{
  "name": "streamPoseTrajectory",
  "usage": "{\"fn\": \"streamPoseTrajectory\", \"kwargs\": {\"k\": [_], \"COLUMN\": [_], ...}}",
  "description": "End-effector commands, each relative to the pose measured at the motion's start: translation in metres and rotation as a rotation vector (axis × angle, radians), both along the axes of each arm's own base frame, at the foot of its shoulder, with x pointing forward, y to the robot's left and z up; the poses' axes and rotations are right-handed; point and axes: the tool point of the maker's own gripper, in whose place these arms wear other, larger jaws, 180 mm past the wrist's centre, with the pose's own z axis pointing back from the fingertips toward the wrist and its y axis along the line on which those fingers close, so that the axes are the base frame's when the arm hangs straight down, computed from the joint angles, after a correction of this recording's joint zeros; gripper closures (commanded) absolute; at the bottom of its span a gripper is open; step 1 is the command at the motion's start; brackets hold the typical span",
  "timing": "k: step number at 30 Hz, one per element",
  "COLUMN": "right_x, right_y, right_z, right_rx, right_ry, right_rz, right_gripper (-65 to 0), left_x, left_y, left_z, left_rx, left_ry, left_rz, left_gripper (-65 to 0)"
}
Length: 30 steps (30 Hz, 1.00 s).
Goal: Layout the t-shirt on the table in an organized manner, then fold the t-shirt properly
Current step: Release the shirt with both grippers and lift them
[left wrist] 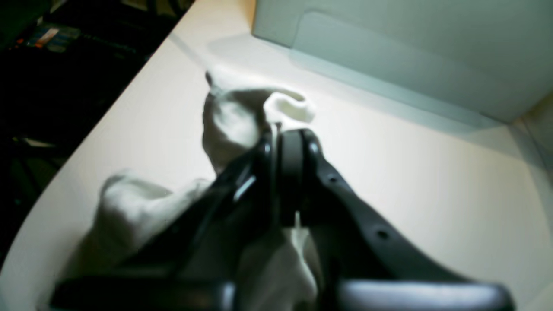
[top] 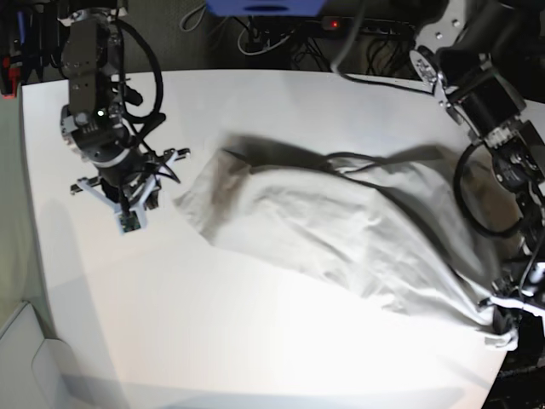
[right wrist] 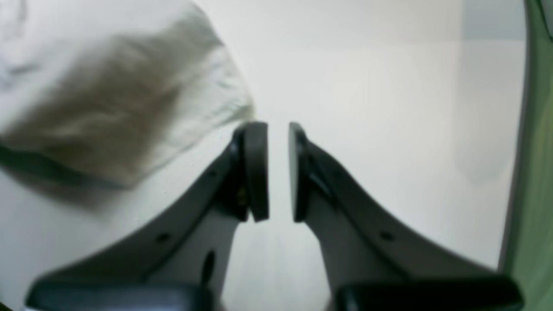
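Note:
The light grey-beige t-shirt (top: 341, 221) lies rumpled across the white table (top: 255, 341), stretched from the middle toward the near right corner. My left gripper (top: 502, 328) is at that corner, shut on a bunch of the t-shirt (left wrist: 233, 125); in the left wrist view its gripper (left wrist: 285, 136) has its jaws pressed together with cloth pinched between them. My right gripper (top: 128, 203) hovers over bare table to the left of the shirt. In the right wrist view that gripper (right wrist: 278, 170) shows a narrow gap with nothing in it, and the t-shirt (right wrist: 108, 99) edge lies just up and left of the fingers.
Cables and a power strip (top: 341, 25) lie beyond the far edge. A pale box (top: 34, 366) sits at the near left corner, also seen as the pale box (left wrist: 410, 52) behind the left gripper. The table edge (left wrist: 129, 99) drops off to a dark floor.

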Motion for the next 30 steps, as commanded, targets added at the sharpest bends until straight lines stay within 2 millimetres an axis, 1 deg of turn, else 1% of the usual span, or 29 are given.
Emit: {"fn": "streamPoseTrajectory", "kwargs": {"k": [1, 3, 4, 7, 9, 11, 12, 15, 17, 20, 21, 23, 24, 26, 28, 30], "right_x": [0.006, 0.007, 0.007, 0.007, 0.006, 0.000, -0.005, -0.014, -0.020, -0.031, -0.034, -0.036, -0.036, -0.035, -0.034, -0.032], "right_y": [-0.002, -0.002, -0.001, -0.001, 0.000, 0.003, 0.006, 0.025, 0.035, 0.050, 0.057, 0.062, 0.064, 0.070, 0.075, 0.078], "right_z": [0.011, 0.011, 0.012, 0.011, 0.011, 0.005, 0.002, -0.007, -0.012, -0.019, -0.020, -0.022, -0.022, -0.022, -0.020, -0.018], "right_rx": [0.002, 0.002, 0.003, 0.005, 0.006, 0.013, 0.018, 0.029, 0.037, 0.052, 0.068, 0.087, 0.091, 0.110, 0.133, 0.146], "right_ry": [-0.047, -0.047, -0.049, -0.047, -0.045, -0.024, -0.014, 0.016, 0.034, 0.060, 0.065, 0.072, 0.074, 0.071, 0.066, 0.059], "right_rz": [-0.004, -0.004, -0.004, -0.005, -0.002, 0.002, 0.010, 0.060, 0.084, 0.123, 0.129, 0.124, 0.123, 0.121, 0.113, 0.109], "right_gripper": [-10.1, -10.1, -10.0, -10.0, -10.3, -10.4, -10.5, -10.5, -11.8, -16.9, -18.2, -19.6, -20.0, -21.0, -21.8, -21.7], "left_x": [0.009, 0.024, 0.030, 0.042, 0.048, 0.055, 0.058, 0.061, 0.061, 0.059, 0.056, 0.054, 0.054, 0.048, 0.038, 0.029], "left_y": [0.005, 0.005, 0.008, 0.012, 0.011, 0.008, 0.004, -0.002, -0.002, 0.003, 0.005, 0.006, 0.007, 0.011, 0.023, 0.027], "left_z": [0.010, -0.010, -0.018, -0.035, -0.044, -0.050, -0.053, -0.061, -0.065, -0.069, -0.074, -0.076, -0.076, -0.082, -0.084, -0.089], "left_rx": [-0.008, -0.076, -0.103, -0.152, -0.120, -0.058, -0.033, 0.004, 0.013, 0.044, 0.055, 0.073, 0.082, 0.105, 0.135, 0.154], "left_ry": [-0.028, 0.021, 0.035, 0.024, 0.030, 0.031, 0.034, 0.045, 0.057, 0.079, 0.093, 0.104, 0.105, 0.125, 0.141, 0.153], "left_rz": [0.003, -0.005, -0.001, 0.021, 0.025, 0.022, 0.014, 0.001, 0.002, 0.009, 0.012, 0.014, 0.017, 0.022, 0.034, 0.037], "left_gripper": [0.0, 0.0, 0.0, 0.0, -0.1, -2.9, -5.8, -19.1, -30.0, -50.6, -56.0, -63.5, -65.0, -65.0, -65.0, -65.0]}}
